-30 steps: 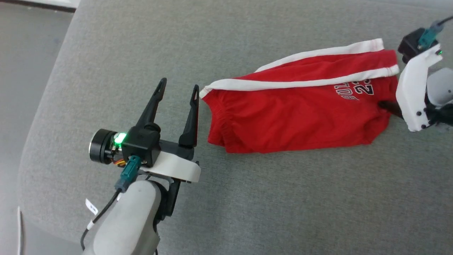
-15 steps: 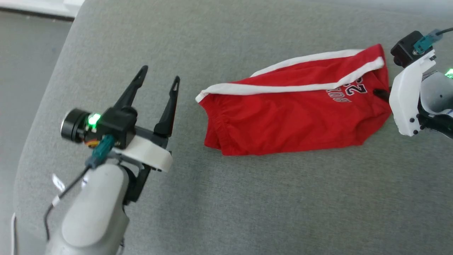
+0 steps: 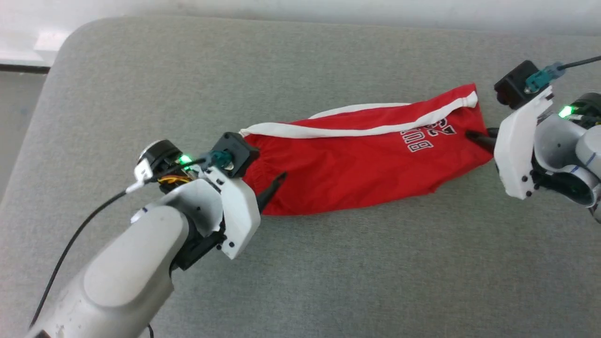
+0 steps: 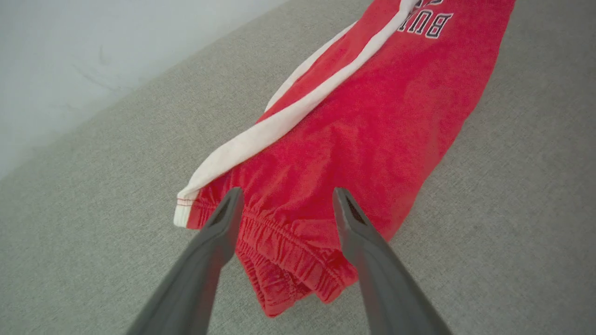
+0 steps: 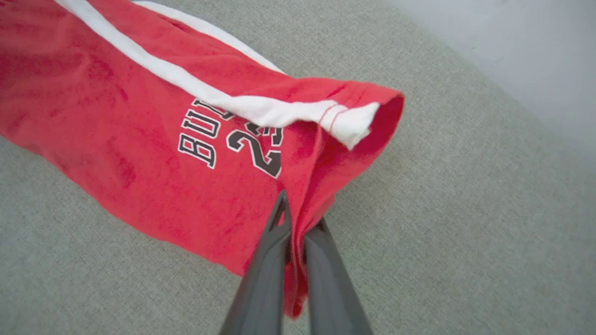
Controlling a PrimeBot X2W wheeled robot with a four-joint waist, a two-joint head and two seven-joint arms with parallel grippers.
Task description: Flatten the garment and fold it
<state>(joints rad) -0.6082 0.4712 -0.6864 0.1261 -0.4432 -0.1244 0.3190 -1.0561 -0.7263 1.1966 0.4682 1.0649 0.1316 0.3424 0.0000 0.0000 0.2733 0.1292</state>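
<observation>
The garment (image 3: pixel 357 159) is a pair of red shorts with white side stripes, lying stretched lengthwise on a grey cushion (image 3: pixel 328 263). My right gripper (image 3: pixel 475 137) is shut on the hem of the lettered leg, and the right wrist view shows red cloth pinched between its fingers (image 5: pixel 279 232). The hem (image 5: pixel 363 116) rises off the cushion there. My left gripper (image 4: pixel 286 197) is open at the other end. Its two fingers straddle the gathered elastic waistband (image 4: pixel 284 251), and I cannot tell whether they touch it.
The grey cushion has a rounded corner at the far left (image 3: pixel 70 42), with floor (image 3: pixel 19 108) beyond it. A pale wall (image 3: pixel 328 9) runs along the back edge. A black cable (image 3: pixel 75 234) trails from my left wrist.
The head camera has shifted. My left gripper has swung right onto the waistband end. My right gripper has shut on the leg hem, and the shorts now look narrower and more drawn out.
</observation>
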